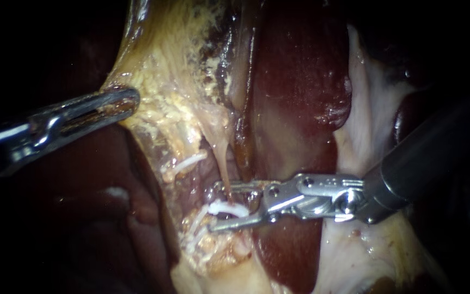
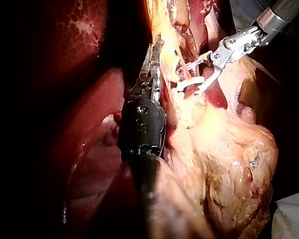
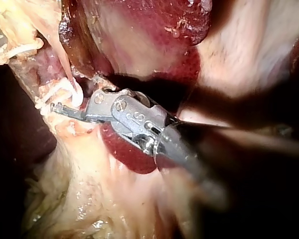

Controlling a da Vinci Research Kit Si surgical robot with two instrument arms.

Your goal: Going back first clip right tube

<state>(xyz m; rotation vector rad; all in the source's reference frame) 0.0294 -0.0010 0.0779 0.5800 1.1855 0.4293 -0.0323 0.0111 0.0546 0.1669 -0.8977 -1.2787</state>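
Right instrument (image 1: 223, 206) came in from the right, jaws spread apart and gripping nothing. White clip (image 1: 229, 209) sat in the gap between them, close above the lower jaw. It was at the lower end of a thin tube (image 1: 226, 166) that ran down from the yellow fatty tissue (image 1: 169, 103). Could not tell from the endoscope view whether this was the right tube. The clip lay at the edge of the tissue band, just beside the dark red liver (image 1: 295, 81). A second white piece (image 1: 189, 161) lay higher on the same band, apart from the jaws; could not tell if it was a clip. Left instrument (image 1: 129, 102) came in from the left, well apart from the right instrument. Its jaws pinched the outer edge of the yellow fatty tissue, which looked taut toward it. In the left wrist view the left jaws lay along the tissue edge, with the right jaws open around the clip ahead. In the right wrist view the lower jaw sat under the clip, with liver beneath the instrument's wrist.
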